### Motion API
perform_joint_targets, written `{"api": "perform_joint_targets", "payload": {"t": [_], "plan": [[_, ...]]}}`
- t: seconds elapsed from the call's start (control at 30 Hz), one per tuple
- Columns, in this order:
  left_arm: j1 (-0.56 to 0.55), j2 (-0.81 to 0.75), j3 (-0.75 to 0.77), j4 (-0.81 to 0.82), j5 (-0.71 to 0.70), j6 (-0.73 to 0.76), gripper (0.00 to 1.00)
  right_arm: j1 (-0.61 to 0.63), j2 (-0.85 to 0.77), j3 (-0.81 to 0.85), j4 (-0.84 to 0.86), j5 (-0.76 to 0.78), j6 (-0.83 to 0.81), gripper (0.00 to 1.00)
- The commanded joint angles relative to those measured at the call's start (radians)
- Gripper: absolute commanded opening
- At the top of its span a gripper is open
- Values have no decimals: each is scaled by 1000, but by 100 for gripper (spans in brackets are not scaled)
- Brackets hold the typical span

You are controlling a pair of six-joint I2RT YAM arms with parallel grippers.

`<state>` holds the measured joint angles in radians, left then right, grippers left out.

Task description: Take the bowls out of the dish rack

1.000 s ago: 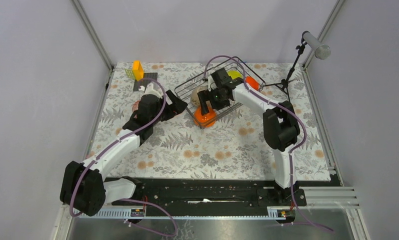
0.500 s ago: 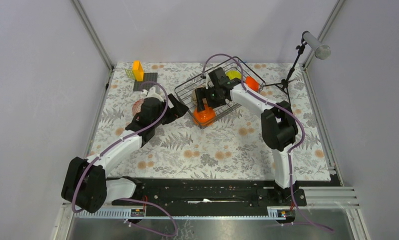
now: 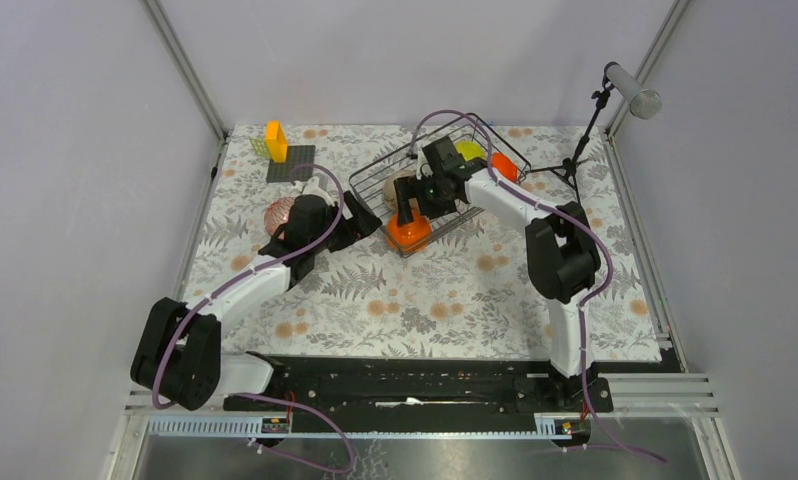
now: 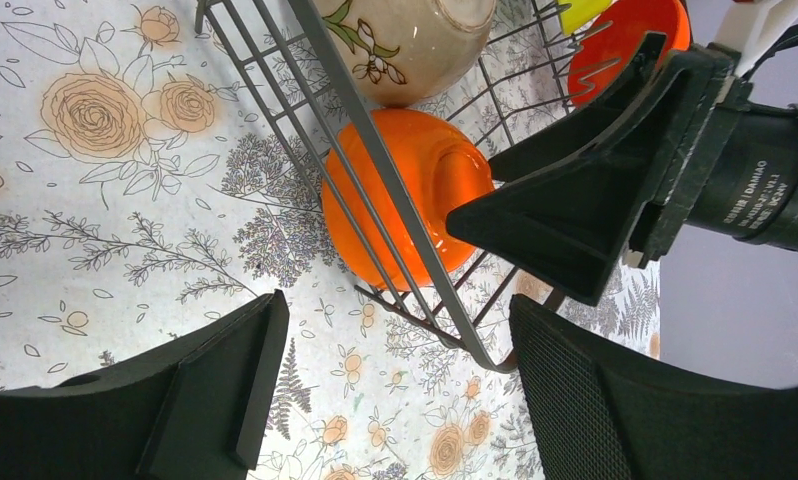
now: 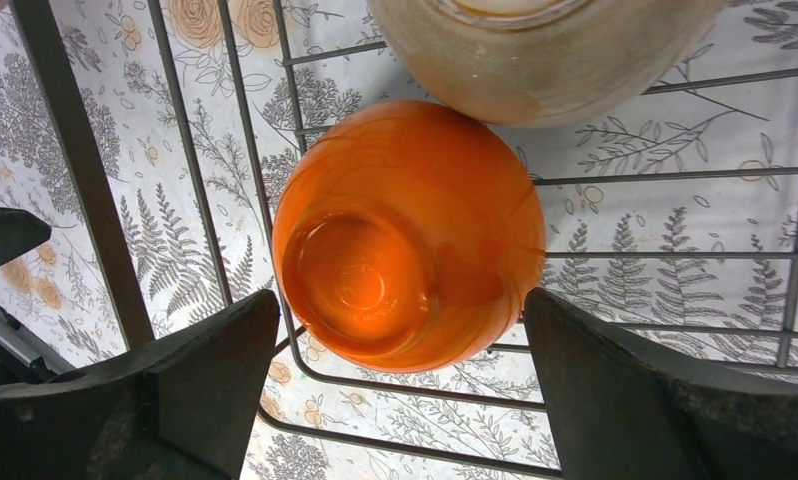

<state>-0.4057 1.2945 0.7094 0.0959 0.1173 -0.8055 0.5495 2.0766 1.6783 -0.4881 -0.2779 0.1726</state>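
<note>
1. Flowered cloth (image 3: 425, 290) over the whole worktop, pale with orange blooms and grey ferns.
2. Flat dark square plate (image 3: 295, 163) near the far left corner.
3. Upright orange block (image 3: 275, 139) at the plate's far left corner; on it or just beside it, unclear.
4. Small yellowish piece (image 3: 261, 149) just left of the block, too small to make out.
5. Thin black stand (image 3: 585, 130) at the far right edge, topped by a tilted grey cylinder (image 3: 632, 90).
6. Plain grey walls (image 3: 75, 150) behind metal posts (image 3: 185, 70).
7. Black rail (image 3: 415, 380) along the near edge.

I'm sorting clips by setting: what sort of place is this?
Probably a robotics lab cell: bare grey walls on an aluminium frame, two bench-mounted arms, a floral cloth under the dish rack.
</note>
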Motion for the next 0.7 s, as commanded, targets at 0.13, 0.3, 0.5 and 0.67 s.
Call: {"api": "perform_joint_targets", "payload": {"t": [0.13,0.3,0.5,0.67], "plan": [[3,28,1,73,31,6,85,-29,-30,28,-38,36,4,100],[4,36,0,77,30,7,85,-25,-38,75,-23,100,47,100],[4,26,-8,77,10,6,83,16,-24,153,20,239,56,95],[3,14,-10,56,-12,9,82,37,47,263,19,219,49,81]]}}
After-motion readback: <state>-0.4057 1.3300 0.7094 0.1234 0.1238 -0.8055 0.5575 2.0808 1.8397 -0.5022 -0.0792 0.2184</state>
